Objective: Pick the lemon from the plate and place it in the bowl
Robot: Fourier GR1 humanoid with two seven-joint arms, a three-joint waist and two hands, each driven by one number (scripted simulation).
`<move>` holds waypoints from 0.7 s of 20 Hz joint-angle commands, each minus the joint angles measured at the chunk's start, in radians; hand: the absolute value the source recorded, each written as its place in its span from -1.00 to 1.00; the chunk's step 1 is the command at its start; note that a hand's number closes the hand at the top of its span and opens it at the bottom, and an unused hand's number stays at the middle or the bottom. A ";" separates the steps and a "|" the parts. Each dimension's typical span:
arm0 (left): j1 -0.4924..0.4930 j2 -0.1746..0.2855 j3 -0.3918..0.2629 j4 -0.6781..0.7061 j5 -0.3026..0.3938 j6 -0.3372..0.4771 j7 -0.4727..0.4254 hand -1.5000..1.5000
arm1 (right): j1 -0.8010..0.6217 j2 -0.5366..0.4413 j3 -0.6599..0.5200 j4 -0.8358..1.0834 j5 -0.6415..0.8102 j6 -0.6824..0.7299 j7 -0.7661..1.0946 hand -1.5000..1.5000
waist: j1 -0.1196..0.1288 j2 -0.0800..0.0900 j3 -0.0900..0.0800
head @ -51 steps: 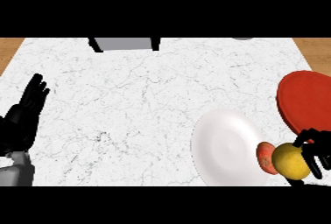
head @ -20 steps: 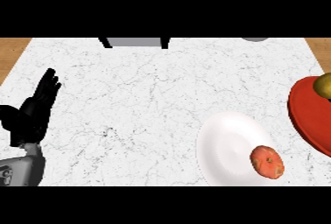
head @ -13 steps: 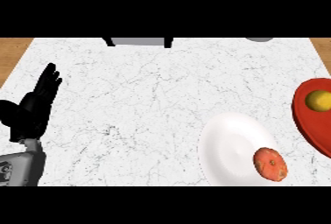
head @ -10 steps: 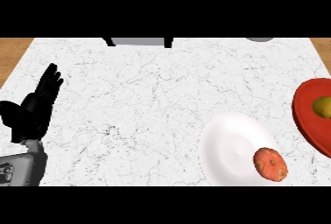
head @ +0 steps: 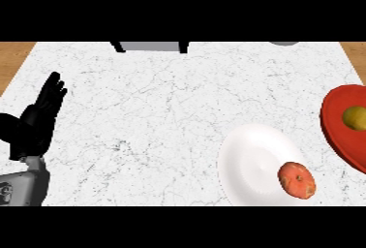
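You see the lemon [head: 354, 117] in the red bowl [head: 339, 145], right of the plate [head: 250, 160]; the left hand [head: 33, 127], fingers straight, rests far left.

A lemon [head: 354, 117] in red bowl [head: 339, 145] beside white plate [head: 250, 160], left hand [head: 32, 128] far left

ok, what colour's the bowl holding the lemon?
Red. The bowl with the lemon shows in the head view, right edge.
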 commanded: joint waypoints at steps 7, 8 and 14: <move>0.016 0.000 -0.007 -0.023 0.006 -0.018 -0.017 0.00 | 0.058 -0.228 -0.159 0.205 -0.148 0.270 -0.002 -1.00 | 0.014 0.012 0.005; 0.020 -0.007 0.000 0.009 0.007 -0.012 -0.041 0.00 | 0.075 -0.251 -0.165 0.212 -0.157 0.315 -0.001 -1.00 | 0.004 0.012 0.004; 0.018 -0.008 0.004 -0.018 0.016 -0.009 -0.004 0.00 | 0.149 -0.291 -0.199 0.224 -0.208 0.434 -0.010 -1.00 | -0.012 0.007 0.009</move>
